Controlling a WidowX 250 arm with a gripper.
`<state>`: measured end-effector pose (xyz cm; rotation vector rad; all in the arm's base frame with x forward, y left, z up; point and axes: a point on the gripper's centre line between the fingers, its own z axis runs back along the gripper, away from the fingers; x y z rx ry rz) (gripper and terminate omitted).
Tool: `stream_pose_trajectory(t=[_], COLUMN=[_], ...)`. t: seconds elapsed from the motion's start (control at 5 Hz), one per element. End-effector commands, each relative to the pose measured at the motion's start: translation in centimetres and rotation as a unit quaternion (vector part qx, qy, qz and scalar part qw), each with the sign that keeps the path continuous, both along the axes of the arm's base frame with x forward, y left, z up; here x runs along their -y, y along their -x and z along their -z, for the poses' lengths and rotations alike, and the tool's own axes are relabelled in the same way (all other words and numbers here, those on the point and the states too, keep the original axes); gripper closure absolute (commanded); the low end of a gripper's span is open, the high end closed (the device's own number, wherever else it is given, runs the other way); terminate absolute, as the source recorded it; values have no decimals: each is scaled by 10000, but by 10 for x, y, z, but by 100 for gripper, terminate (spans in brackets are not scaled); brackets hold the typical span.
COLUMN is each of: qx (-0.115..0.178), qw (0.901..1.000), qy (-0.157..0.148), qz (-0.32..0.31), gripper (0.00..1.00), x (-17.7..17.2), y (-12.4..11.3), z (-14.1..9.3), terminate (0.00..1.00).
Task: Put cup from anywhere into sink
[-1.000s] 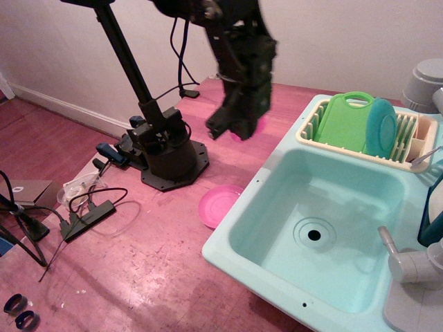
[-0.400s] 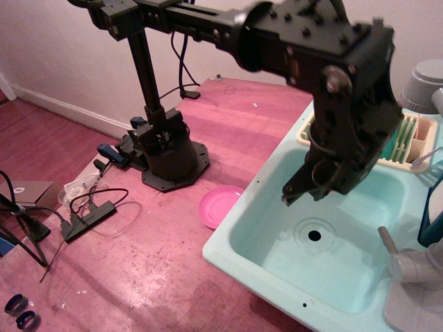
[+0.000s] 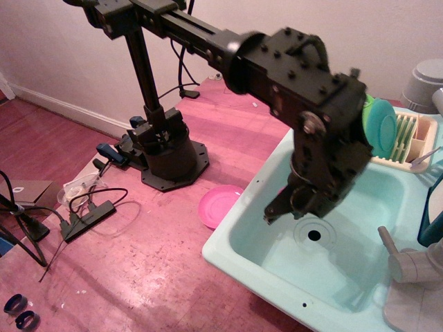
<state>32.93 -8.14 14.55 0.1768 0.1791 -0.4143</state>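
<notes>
My gripper [image 3: 277,213] hangs low inside the light turquoise sink [image 3: 228,250], near its left wall and just left of the dark drain hole [image 3: 314,235]. The black wrist body covers the fingers from this side. The pink cup is almost wholly hidden behind the gripper. Only a thin pink sliver [image 3: 282,191] shows at the gripper's left edge, so it seems held between the fingers above the sink floor. No cup stands on the table or on the sink floor.
A flat pink plate [image 3: 218,205] lies on the table against the sink's left rim. A cream dish rack [image 3: 410,142] with a teal plate stands behind the sink. A grey faucet [image 3: 408,264] is at the right. The arm's base [image 3: 166,149] and cables [image 3: 83,214] are at the left.
The arm swung right from above the table, carrying the pink cup, to over the sink. It has since moved down and a little left inside the basin.
</notes>
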Motion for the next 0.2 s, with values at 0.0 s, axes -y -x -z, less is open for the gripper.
stream_pose_trajectory(t=[0.0], qx=[465], qw=[9988], qy=[92], qz=[-121], gripper=[0], x=[-7], y=[4], z=[-30], terminate=[100])
